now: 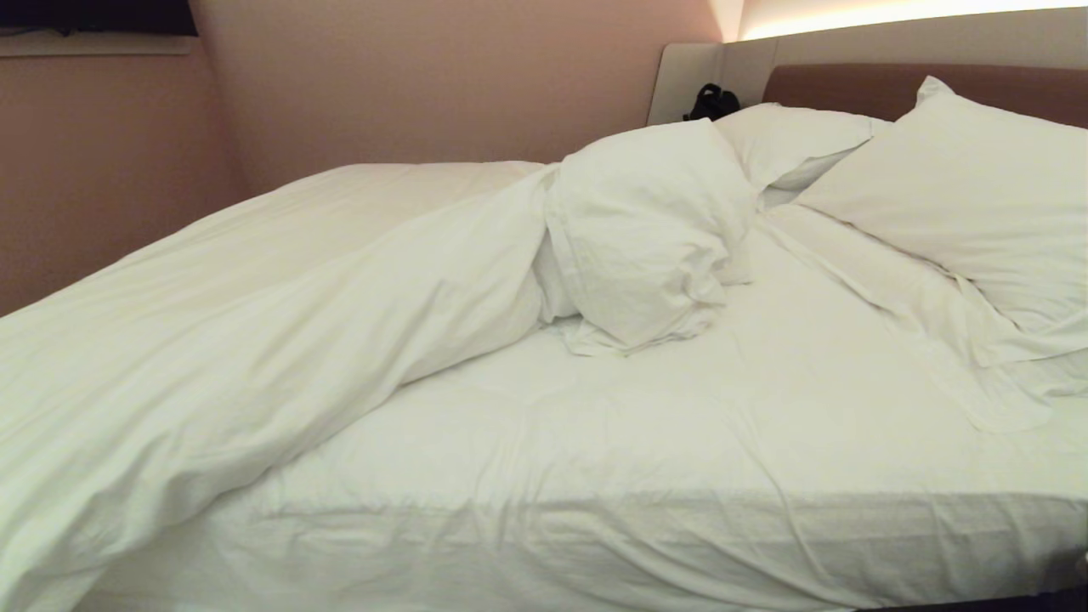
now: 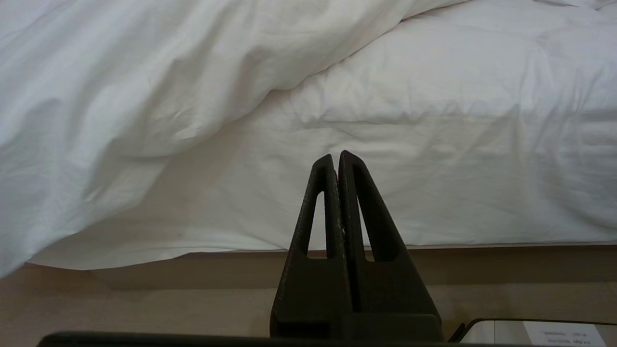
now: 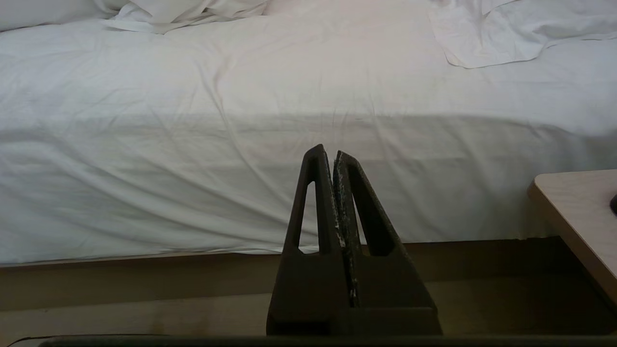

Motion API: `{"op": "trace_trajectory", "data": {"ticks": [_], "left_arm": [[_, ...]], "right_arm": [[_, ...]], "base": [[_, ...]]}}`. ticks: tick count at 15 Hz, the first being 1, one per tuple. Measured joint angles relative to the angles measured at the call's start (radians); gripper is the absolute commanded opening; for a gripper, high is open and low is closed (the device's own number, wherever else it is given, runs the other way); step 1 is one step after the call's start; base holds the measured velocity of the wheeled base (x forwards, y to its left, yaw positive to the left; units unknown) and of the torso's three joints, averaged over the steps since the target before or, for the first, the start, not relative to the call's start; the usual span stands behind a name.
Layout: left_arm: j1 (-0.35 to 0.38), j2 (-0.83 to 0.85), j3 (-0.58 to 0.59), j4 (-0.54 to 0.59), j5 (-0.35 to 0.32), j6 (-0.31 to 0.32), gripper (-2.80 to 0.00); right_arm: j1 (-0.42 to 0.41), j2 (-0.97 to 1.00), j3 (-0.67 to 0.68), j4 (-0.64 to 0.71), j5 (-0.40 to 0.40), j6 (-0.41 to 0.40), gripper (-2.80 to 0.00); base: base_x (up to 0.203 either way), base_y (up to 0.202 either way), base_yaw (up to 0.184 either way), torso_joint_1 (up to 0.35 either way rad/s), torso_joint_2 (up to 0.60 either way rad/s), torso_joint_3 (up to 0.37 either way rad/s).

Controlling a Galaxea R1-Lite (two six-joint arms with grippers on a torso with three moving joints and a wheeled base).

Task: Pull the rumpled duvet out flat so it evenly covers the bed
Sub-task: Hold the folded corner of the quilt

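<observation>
Start of task: puffy white rumpled duvet (image 1: 255,314) heaped left on low white-sheeted bed (image 1: 680,476); left gripper (image 2: 336,156) and right gripper (image 3: 328,150) closed, empty, near side. Next: grasp near duvet edge, drag right.

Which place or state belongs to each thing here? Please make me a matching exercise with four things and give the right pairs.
Things:
1. duvet
2. pillows
3. left hand
4. small black object

Places or states:
A. shut, low in front of the side of the bed
B. on the ledge beside the headboard
C. bunched up on the left half of the mattress
D. propped at the head end, on the right

Pairs: 1-C, 2-D, 3-A, 4-B
</observation>
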Motion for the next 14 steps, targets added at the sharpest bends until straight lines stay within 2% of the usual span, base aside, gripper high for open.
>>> {"op": "trace_trajectory", "data": {"ticks": [14], "left_arm": [[0.0,0.0,0.0,0.0,0.0,0.0,-2.8]], "right_arm": [[0.0,0.0,0.0,0.001,0.0,-0.01,-2.8]], "base": [[0.0,0.0,0.0,0.0,0.0,0.0]]}}
